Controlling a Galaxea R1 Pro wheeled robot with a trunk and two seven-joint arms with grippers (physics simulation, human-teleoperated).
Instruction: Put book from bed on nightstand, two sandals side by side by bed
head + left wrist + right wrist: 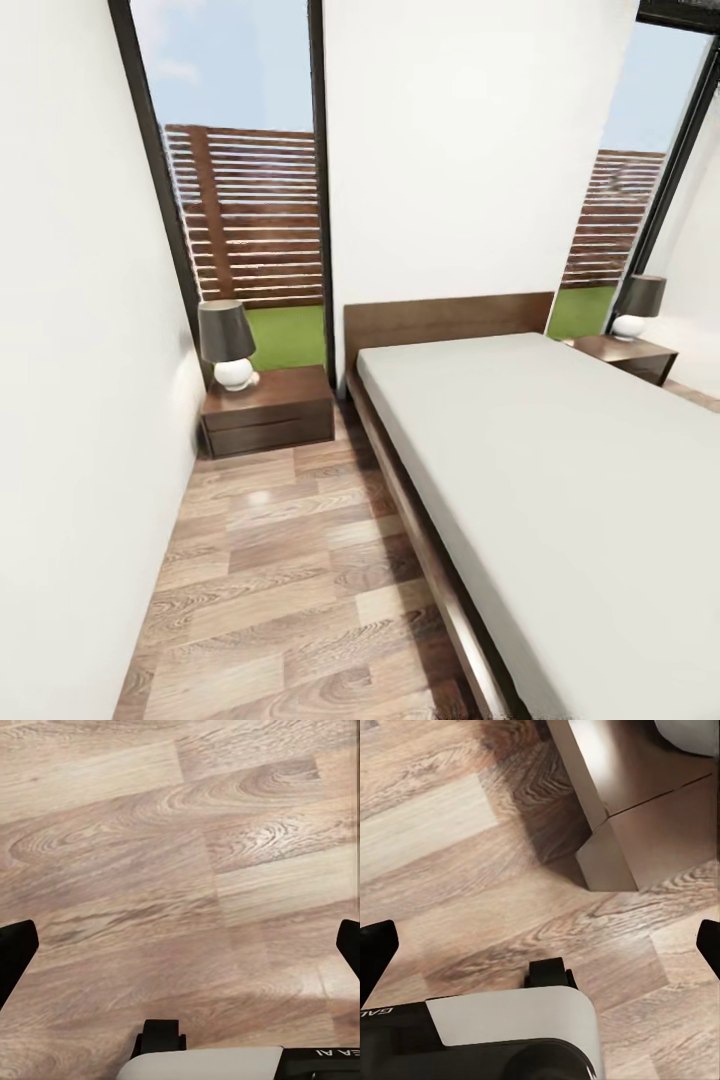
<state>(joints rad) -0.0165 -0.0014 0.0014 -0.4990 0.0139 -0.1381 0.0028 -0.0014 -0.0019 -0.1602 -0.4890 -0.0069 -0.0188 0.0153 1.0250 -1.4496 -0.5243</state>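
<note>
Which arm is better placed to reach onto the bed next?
Right, probably. The bed lies to the robot's right, and the right wrist view shows the bed frame corner just ahead of the right gripper. The left gripper, open, faces bare floor.

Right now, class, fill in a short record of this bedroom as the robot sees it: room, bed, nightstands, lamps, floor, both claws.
room: white walls, tall dark-framed windows, slatted wooden fence outside
bed: light-grey mattress, nothing visible on the part in view, dark wooden frame and headboard
nightstands: one on the bed's left, one on its right
lamps: one on each nightstand, dark shade, white base
floor: wood planks
left claw: open, over floor
right claw: open, near the bed frame's corner
</note>
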